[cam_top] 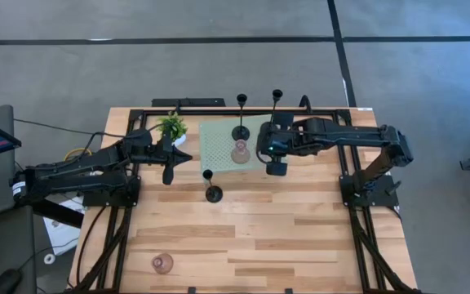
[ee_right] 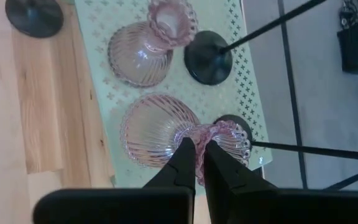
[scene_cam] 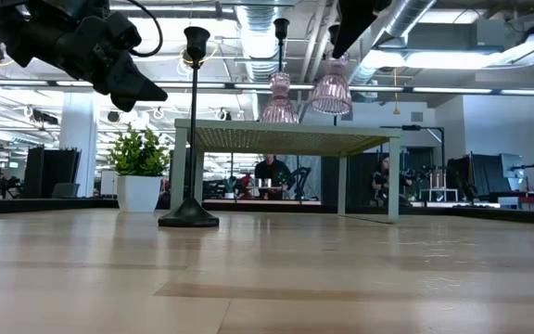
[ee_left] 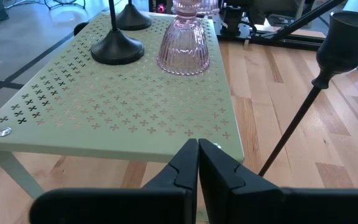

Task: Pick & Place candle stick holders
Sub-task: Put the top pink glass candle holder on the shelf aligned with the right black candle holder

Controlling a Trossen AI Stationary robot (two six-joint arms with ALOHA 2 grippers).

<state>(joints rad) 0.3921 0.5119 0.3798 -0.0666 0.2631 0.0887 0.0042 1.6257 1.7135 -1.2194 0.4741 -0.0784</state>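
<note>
A mint-green perforated stand (cam_top: 219, 143) stands at the table's far middle. On it rest two black candle stick holders (cam_top: 240, 132) (ee_right: 236, 122) on their round bases and one pink glass holder (ee_right: 143, 53). My right gripper (ee_right: 199, 160) hovers over the stand's right part, shut on a second pink glass holder (scene_cam: 330, 91). A third black holder (cam_top: 213, 193) stands on the table in front of the stand. Another pink one (cam_top: 162, 263) sits near the front left. My left gripper (ee_left: 197, 163) waits shut, left of the stand. My right gripper pinches the frilled rim of the pink holder's top cup (ee_right: 211, 132) between its two fingers. The fingers come from above, slanting down from the table's right side. The holder hangs below them, tilted, with its wide ribbed base (ee_right: 157, 130) just clear of the stand's top.
A small potted plant (cam_top: 172, 127) stands at the stand's far left corner, close to my left arm. The tall black stems (ee_left: 291, 130) rise beside the grippers' paths. Bare wooden table (cam_top: 300, 237) spreads toward the near edge and right.
</note>
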